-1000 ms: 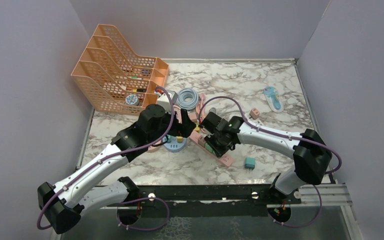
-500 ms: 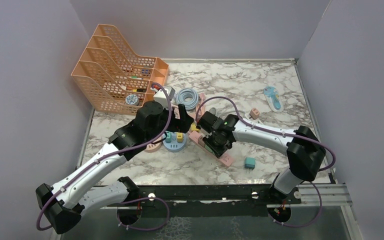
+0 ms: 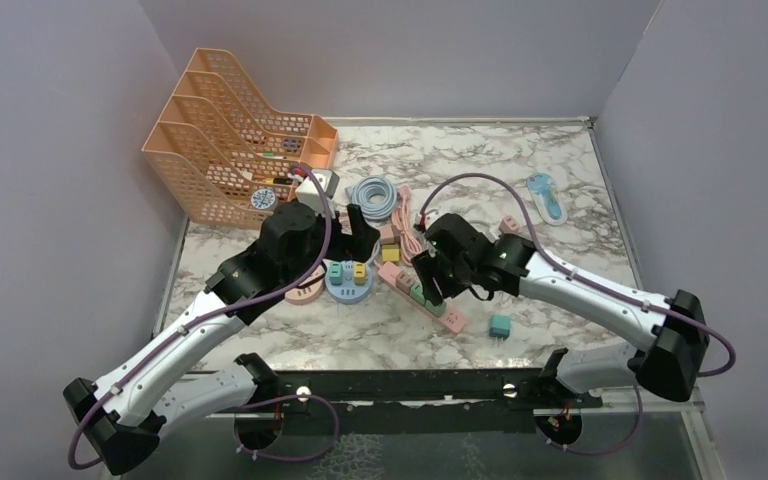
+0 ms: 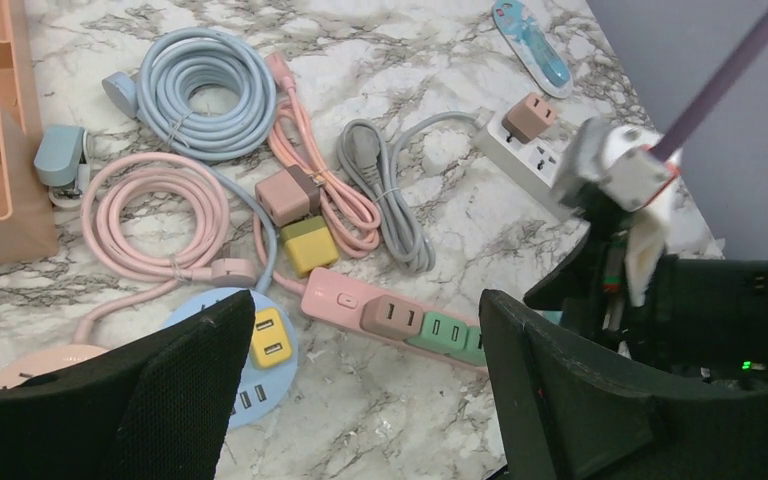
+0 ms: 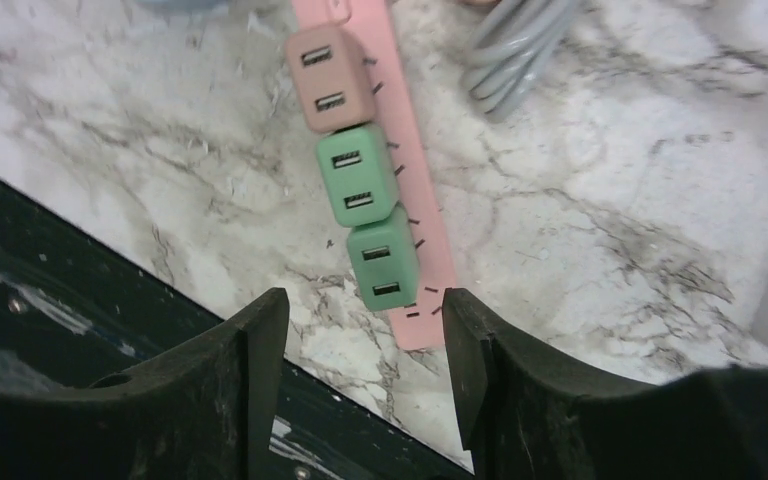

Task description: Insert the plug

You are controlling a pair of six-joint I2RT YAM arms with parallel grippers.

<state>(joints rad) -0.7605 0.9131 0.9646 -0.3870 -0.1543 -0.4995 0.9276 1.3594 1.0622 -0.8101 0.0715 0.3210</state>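
Note:
A pink power strip (image 3: 438, 308) lies mid-table and carries a brown adapter (image 5: 329, 78) and two green adapters (image 5: 357, 176). It also shows in the left wrist view (image 4: 335, 297). My right gripper (image 3: 428, 288) is open and empty above the strip's near end; the lower green adapter (image 5: 383, 268) lies just ahead of its fingers, and the gripper's mid-gap (image 5: 365, 305) is over the marble. My left gripper (image 3: 358, 232) is open and empty above the round blue hub (image 3: 348, 284), which holds a yellow adapter (image 4: 269, 336). A loose teal plug (image 3: 500, 325) lies right of the strip.
An orange file rack (image 3: 228, 150) stands at the back left. Coiled blue (image 4: 203, 92), pink (image 4: 155, 212) and grey (image 4: 390, 195) cables lie behind the strip. A white power strip (image 4: 528, 158) holds a brown adapter (image 4: 532, 115). A blue-and-white item (image 3: 546, 197) lies far right.
My left gripper has barely moved and is still over the round hub. My right arm's elbow has swung out to the right, and its gripper has stayed over the strip.

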